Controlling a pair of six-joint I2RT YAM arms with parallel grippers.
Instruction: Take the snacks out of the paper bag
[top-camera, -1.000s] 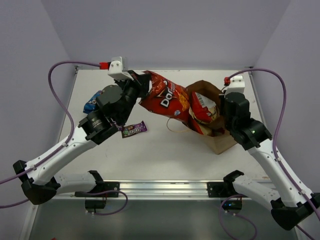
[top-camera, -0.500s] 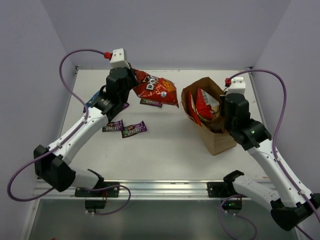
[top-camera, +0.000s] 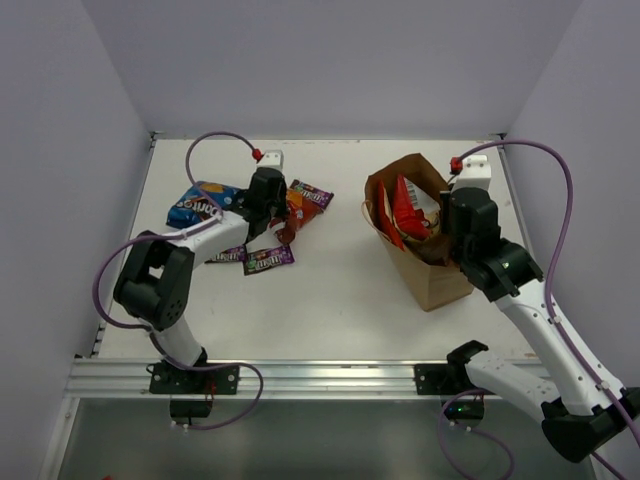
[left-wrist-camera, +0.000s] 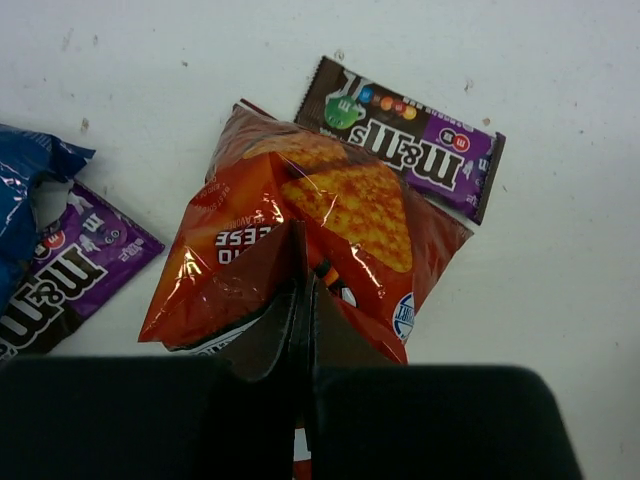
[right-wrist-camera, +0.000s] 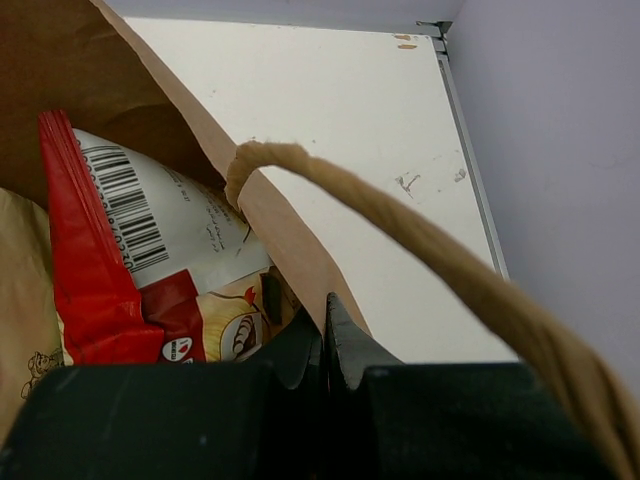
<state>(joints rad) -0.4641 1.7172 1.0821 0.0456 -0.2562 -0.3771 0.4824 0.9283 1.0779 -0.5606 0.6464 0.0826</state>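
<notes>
Left of the paper bag (top-camera: 440, 280), my left pincer (left-wrist-camera: 302, 290) pinches the red-orange chip bag (left-wrist-camera: 345, 210) low beside the candy bars (left-wrist-camera: 410, 140), for setting down — my right pincer (right-wrist-camera: 325, 340) clamps the bag's rim, steadying it, white-and-red chip bag (right-wrist-camera: 150, 230) inside.

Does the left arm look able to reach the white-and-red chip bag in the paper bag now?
Probably not yet: the left gripper is shut on the red-orange chip bag, well left of the paper bag, though its mouth gapes open.
</notes>
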